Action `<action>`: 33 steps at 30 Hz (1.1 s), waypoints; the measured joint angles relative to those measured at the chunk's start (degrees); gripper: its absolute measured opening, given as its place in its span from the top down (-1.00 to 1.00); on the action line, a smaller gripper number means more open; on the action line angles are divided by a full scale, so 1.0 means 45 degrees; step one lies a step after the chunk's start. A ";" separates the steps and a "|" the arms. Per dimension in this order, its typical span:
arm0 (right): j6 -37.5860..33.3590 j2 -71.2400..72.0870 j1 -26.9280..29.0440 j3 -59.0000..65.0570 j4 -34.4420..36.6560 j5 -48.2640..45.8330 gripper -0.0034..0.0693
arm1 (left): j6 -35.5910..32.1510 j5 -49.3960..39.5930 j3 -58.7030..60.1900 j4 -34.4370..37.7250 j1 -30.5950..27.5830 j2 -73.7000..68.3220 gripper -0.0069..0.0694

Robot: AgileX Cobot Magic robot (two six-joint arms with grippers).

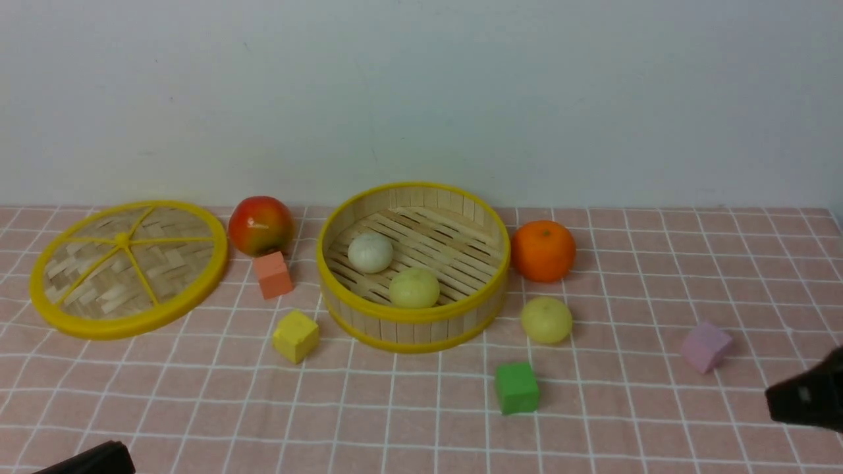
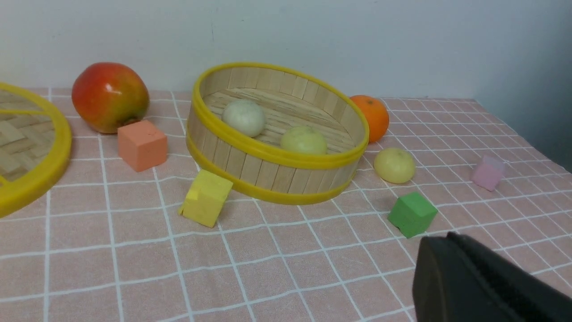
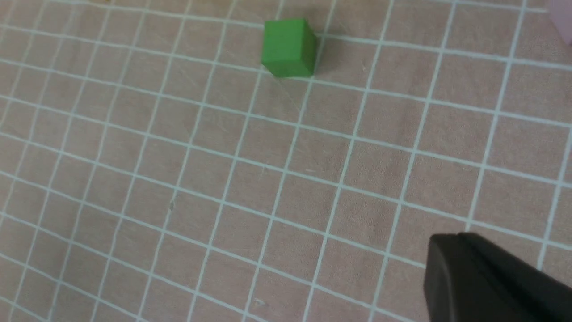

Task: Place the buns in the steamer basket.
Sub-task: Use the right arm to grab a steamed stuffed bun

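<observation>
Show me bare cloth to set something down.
Bare: the near strip in front of the yellow cube and green cube; also between orange and pink cube. Crowded: apple, salmon cube and lid left of the steamer basket; loose bun at its right.

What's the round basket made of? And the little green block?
The steamer basket looks like bamboo or thin wood: pale matte strips stand side by side in its wall, and slats cross its floor. Its yellow rims look like smooth plastic. The green block looks like foam or soft rubber: matte, with softly rounded edges, though painted wood is possible.
</observation>
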State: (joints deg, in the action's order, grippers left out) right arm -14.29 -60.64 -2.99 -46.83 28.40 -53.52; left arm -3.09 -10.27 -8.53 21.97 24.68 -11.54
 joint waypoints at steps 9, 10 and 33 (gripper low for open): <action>0.2170 -0.5628 -0.3422 -0.4099 -0.2891 0.0289 0.88 | 0.0000 0.0000 0.0000 0.0000 0.0000 0.0000 0.85; 0.2521 -0.6233 -0.3762 -0.4657 -0.3446 0.0243 0.86 | 0.0000 0.0000 0.0000 0.0000 0.0000 0.0000 0.85; 0.4386 -1.2942 -0.4368 -1.0086 -0.5688 0.1134 -0.01 | 0.0000 0.0000 0.0000 0.0000 0.0000 0.0000 0.83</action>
State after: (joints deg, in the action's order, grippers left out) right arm 5.44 -118.88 -22.65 -92.22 2.81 -48.42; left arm -3.09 -10.27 -8.53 21.97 24.68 -11.54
